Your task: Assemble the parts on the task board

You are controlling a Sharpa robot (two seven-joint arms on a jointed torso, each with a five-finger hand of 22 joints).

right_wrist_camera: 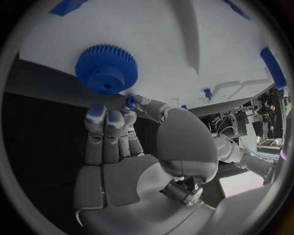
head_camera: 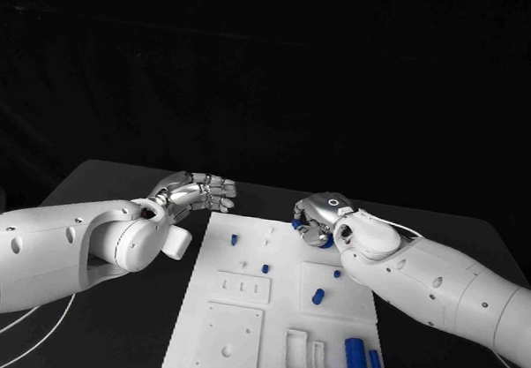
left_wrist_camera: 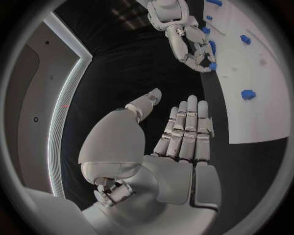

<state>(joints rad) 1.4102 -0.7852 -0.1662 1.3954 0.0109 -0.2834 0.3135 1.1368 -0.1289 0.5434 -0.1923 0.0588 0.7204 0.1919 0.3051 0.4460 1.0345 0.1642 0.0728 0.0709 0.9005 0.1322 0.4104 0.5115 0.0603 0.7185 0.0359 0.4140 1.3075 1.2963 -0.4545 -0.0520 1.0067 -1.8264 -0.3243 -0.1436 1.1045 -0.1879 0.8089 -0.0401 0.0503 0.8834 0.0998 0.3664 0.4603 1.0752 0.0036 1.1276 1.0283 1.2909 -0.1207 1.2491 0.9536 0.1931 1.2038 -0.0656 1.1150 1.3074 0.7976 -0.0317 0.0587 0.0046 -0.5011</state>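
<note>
Right hand [head_camera: 322, 218]: over the far right edge of the task board [head_camera: 207, 320], fingers curled downward; in the right wrist view, fingertips [right_wrist_camera: 97, 113] and thumb close together at the rim of the blue gear [right_wrist_camera: 106, 68]; gripping it or merely touching it, cannot tell.
Left hand [head_camera: 202, 192]: over the black table [head_camera: 112, 187] just beside the far left corner of the task board; in the left wrist view, fingers [left_wrist_camera: 186, 128] straight and side by side, thumb held apart, nothing in it.
Blue gear: at the far right edge of the task board, toothed rim and raised hub facing the right wrist camera, right under the right hand's fingertips.
Small blue speck [right_wrist_camera: 130, 102]: at the right thumb tip, too small to identify.
Blue cylinder [head_camera: 354, 358]: lying near the board's near right corner, long axis running from near to far.
Thin blue rod [head_camera: 377, 367]: just beside the cylinder on its right, parallel to it.
Blue peg [head_camera: 317, 296]: mid-board, right of centre, apart from the cylinder.
Small blue pieces [head_camera: 266, 267]: dotted across the far half of the board, well apart from each other.
White blocks [head_camera: 242, 287]: raised on the board's left half, one behind the other.
White frame [head_camera: 303, 354]: near edge of the board, left of the cylinder.
</note>
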